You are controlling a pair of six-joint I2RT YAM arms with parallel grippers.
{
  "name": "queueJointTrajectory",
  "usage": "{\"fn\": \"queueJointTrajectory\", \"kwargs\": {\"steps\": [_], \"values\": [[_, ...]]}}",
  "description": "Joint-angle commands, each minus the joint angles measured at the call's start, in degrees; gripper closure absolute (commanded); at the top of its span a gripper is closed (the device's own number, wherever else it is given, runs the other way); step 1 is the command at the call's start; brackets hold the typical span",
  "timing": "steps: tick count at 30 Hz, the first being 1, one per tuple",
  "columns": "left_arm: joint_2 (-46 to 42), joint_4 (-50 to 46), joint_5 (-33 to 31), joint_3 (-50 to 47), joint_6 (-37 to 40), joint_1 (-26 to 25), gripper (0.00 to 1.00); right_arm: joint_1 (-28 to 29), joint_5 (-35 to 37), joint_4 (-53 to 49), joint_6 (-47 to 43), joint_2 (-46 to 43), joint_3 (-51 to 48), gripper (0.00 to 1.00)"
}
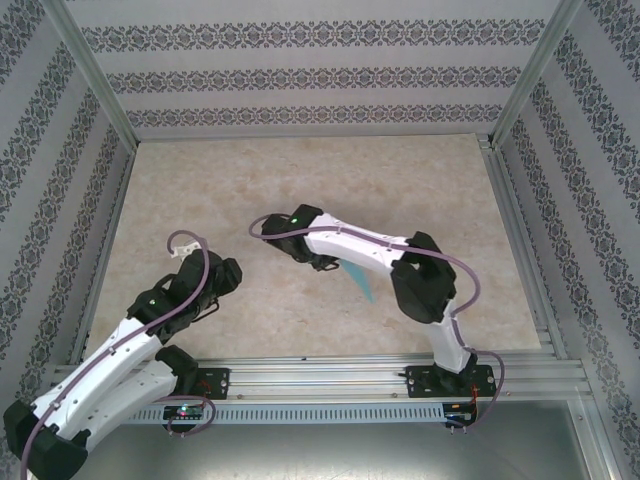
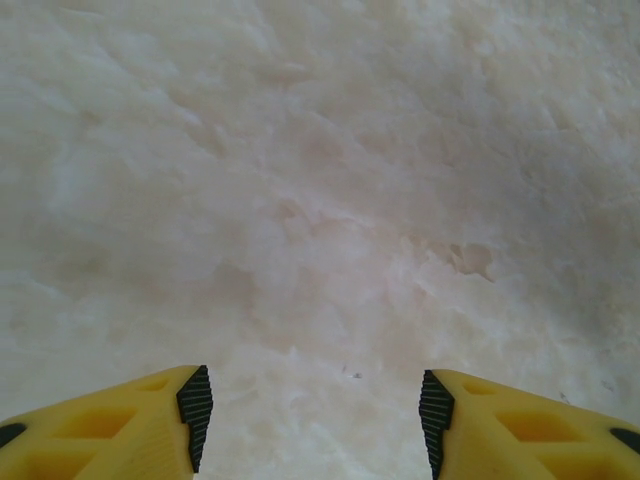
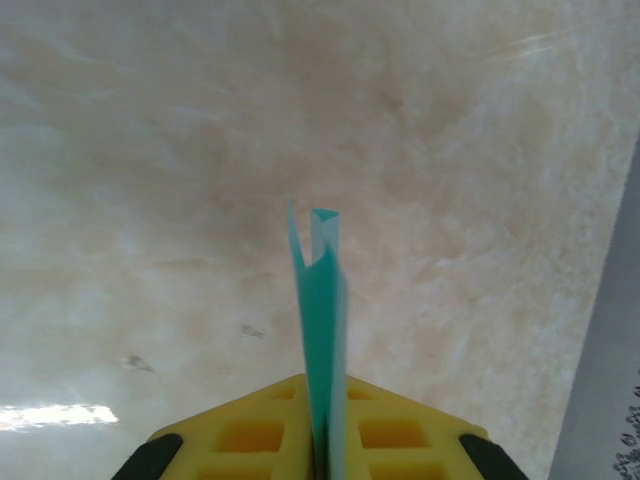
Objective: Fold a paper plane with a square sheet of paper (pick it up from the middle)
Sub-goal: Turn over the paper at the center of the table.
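Above counter [image 1: 300, 170] ctr, right claw [image 3: 322, 430] clenches paper plane [image 3: 320, 300], left claw [image 2: 315, 410] released & empty; hold pinch firm at crease, set down flat w/o crushing.

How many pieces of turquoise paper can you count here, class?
1: the folded plane, pinched between the right fingers; in the top view its tip pokes from under the right arm, the rest hidden.
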Motion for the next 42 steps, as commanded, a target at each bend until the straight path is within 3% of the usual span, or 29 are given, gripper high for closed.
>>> {"fn": "queueJointTrajectory", "kwargs": {"steps": [1,7,10,14,18,20,23,26,29,37,42], "values": [[-2.7,-4.1,-3.3,-1.0,-2.4,0.8,0.39,1.4,-4.3,0.6,3.1,4.2,4.5,0.88],[-4.7,-5.3,-3.4,-1.3,-3.1,0.9,0.39,2.9,-11.8,2.7,6.8,12.0,12.7,0.82],[-4.6,-5.5,-3.1,-1.0,-3.2,0.9,0.39,3.3,-21.3,9.9,6.0,11.3,12.0,0.70],[-4.5,-5.6,-3.0,-0.5,-3.0,1.0,0.38,3.2,-35.8,29.0,4.5,1.4,0.8,0.42],[-4.4,-6.3,-3.1,0.2,-3.0,1.0,0.38,0.3,-41.6,43.1,5.6,-10.7,-14.1,0.33],[-4.3,-5.6,-2.7,-0.2,-3.1,1.0,0.38,-2.7,-48.6,51.8,7.4,-15.1,-21.9,0.34],[-3.3,-2.8,-0.2,-1.0,-2.7,1.0,0.38,-6.5,-56.8,61.4,9.3,-17.4,-29.8,0.52],[-0.4,0.5,3.8,-1.2,-1.4,1.0,0.38,-8.6,-61.4,63.5,8.6,-15.8,-31.4,0.71],[3.9,2.1,7.7,-0.3,0.0,1.1,0.37,-10.5,-60.2,60.6,7.5,-12.8,-30.3,0.79],[14.1,6.7,17.7,1.6,3.3,1.1,0.37,-15.2,-63.6,67.4,10.8,-7.6,-34.8,0.82],[19.5,10.1,24.3,3.0,5.0,1.1,0.36,-16.7,-58.3,74.3,17.6,-8.6,-42.6,0.82]]}}
